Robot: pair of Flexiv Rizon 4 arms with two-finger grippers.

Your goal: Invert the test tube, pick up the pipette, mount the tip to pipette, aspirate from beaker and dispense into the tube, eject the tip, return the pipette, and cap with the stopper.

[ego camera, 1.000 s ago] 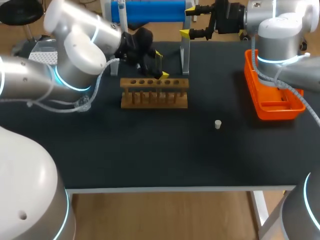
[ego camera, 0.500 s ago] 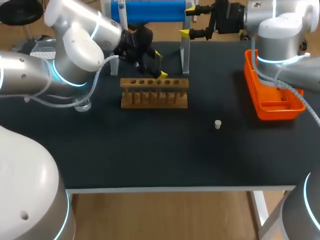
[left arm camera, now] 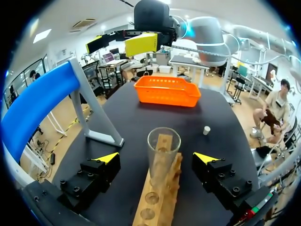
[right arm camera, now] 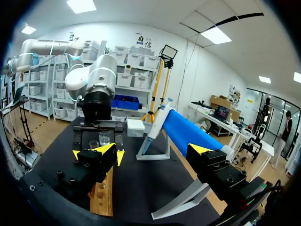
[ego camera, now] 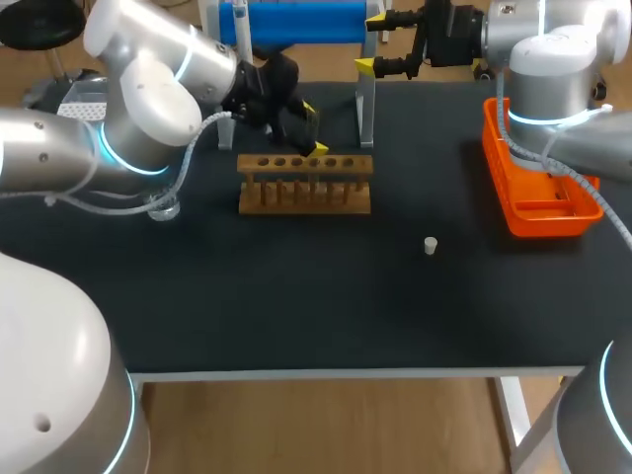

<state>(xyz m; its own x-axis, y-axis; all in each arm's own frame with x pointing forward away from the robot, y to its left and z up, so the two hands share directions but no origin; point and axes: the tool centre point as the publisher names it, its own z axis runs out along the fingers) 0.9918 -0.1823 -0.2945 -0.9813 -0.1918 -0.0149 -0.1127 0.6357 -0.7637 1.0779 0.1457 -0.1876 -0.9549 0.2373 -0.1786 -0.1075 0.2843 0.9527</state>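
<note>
1. Upright, the test tube (left arm camera: 163,150) stood mouth-up in a middle hole of the wooden rack (left arm camera: 157,207) on the desk (ego camera: 296,296). The rack had not shifted.
2. Left jaws stayed wide on either side of it, not touching. Only the left arm (ego camera: 148,109) had swung slightly toward the far edge.
3. Right jaws, also wide, kept still by the blue bar of the pipette (ego camera: 296,20) stand.
4. Inversion looked done, with pipette pickup likely next.

**Colours on the Bench**

The table (ego camera: 296,306) is covered in plain matt black. The tube rack (ego camera: 305,184) is seen in brown wood, the basket (ego camera: 541,202) in bright orange, and the pipette (ego camera: 296,20) in mostly white on a pale grey stand (ego camera: 366,109) with a vivid blue bar. The stopper (ego camera: 431,245) is white and the test tube (left arm camera: 162,146) is clear. The left gripper (left arm camera: 156,158) and right gripper (right arm camera: 148,151) are black-bodied and yellow-tipped. The left arm (ego camera: 148,109) and right arm (ego camera: 548,69) are finished silver-white and ringed in glowing cyan.
</note>
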